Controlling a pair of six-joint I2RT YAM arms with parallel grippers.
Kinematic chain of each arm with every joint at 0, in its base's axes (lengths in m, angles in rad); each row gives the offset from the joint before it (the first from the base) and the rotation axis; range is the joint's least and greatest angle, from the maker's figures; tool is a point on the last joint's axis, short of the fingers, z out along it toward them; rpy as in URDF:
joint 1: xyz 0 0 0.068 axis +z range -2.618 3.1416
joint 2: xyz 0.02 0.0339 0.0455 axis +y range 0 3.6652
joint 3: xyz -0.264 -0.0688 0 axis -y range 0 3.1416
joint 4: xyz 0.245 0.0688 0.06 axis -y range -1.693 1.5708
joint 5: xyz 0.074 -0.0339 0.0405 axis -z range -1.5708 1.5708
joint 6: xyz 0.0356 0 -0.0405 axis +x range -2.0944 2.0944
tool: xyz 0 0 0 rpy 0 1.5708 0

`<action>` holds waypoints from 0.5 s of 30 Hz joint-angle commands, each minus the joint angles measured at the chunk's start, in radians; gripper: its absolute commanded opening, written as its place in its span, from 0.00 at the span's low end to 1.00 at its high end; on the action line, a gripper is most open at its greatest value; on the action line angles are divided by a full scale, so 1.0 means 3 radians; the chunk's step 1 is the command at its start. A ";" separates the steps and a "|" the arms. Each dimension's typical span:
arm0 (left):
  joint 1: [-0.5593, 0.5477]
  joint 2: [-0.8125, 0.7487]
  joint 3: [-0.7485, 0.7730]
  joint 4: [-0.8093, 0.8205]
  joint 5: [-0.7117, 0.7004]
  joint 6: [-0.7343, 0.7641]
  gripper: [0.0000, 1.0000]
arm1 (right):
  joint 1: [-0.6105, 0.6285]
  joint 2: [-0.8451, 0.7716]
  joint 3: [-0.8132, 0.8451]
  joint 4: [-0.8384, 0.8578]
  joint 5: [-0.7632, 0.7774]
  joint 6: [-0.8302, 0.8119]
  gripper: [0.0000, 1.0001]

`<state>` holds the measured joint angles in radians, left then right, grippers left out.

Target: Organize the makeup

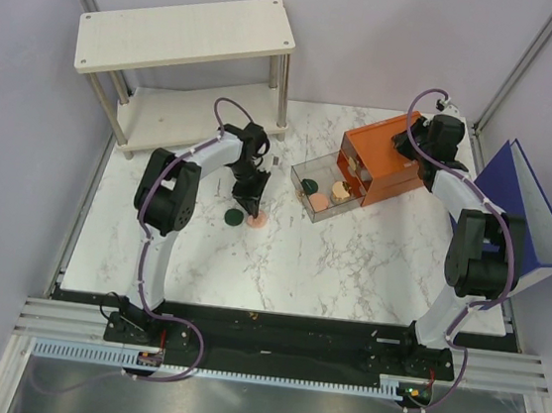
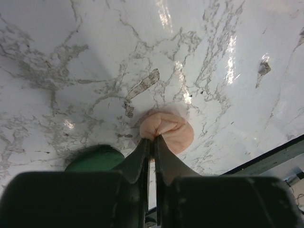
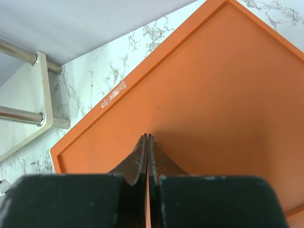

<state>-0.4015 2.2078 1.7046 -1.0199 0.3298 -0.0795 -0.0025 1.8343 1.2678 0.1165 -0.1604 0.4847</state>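
Marble table, grey walls, white shelf at back.
I see left gripper pinching pink disc; right gripper jaws pressed together over orange box.

Overhead view of whole table, wrist views close, downward

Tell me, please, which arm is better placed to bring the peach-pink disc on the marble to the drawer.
Left: the left fingers meet the peach-pink disc and seem to pinch it; the right fingers rest shut on the orange box, away from it.
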 commanded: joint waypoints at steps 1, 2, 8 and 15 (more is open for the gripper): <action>-0.0012 -0.0200 0.0259 0.0040 0.0163 0.0076 0.08 | 0.0100 0.0492 -0.0361 -0.1483 -0.0007 -0.0092 0.00; -0.0012 -0.0231 0.0325 0.0035 0.0229 0.0056 0.09 | 0.0100 0.0492 -0.0360 -0.1483 -0.0012 -0.0092 0.00; -0.0027 -0.0211 0.0975 0.0305 0.0822 -0.0169 0.08 | 0.0100 0.0512 -0.0391 -0.1467 -0.0033 -0.0107 0.00; -0.0175 0.0091 0.1379 0.0556 0.1293 -0.0374 0.12 | 0.0100 0.0461 -0.0437 -0.1462 -0.0033 -0.0128 0.00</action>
<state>-0.4168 2.2021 2.0819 -0.9081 0.5930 -0.1417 -0.0021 1.8359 1.2644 0.1242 -0.1642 0.4858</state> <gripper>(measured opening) 0.111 0.007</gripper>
